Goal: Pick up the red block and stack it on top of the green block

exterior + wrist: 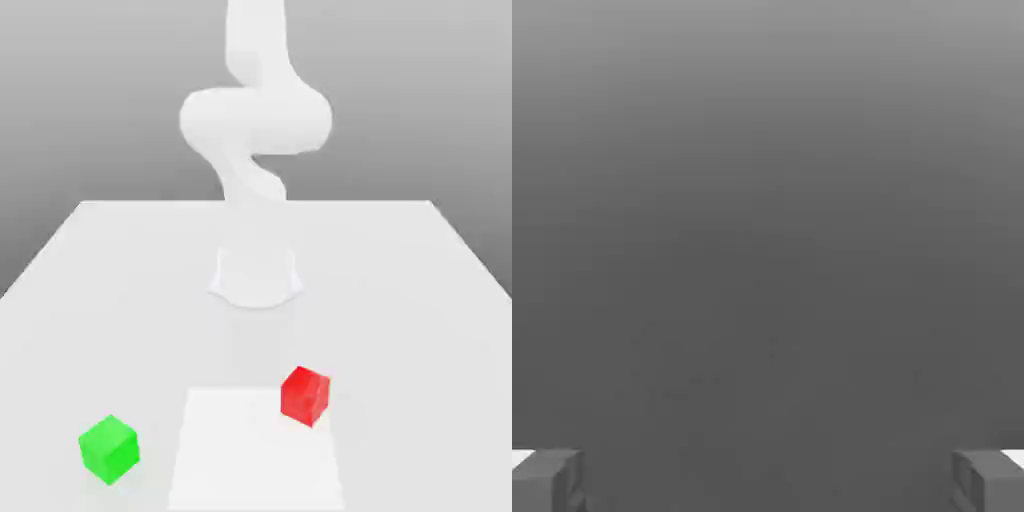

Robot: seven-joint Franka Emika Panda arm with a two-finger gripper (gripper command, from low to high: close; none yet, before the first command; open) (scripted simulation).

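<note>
The red cube (305, 396) lies outside the gripper (768, 482), its 2 fingers apparently spread; the exterior view shows the green cube (109, 449).

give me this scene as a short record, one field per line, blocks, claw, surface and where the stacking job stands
red block: toward the exterior view's right, overlapping the edge of the white patch
green block: near the exterior view's left, beside the white patch, apart from the red block
white patch: paler four-sided area on the table
claw: open, fingers wide apart, nothing between them
arm: rising behind the blocks in the exterior view
stack: not made, red block not on the green one
</note>
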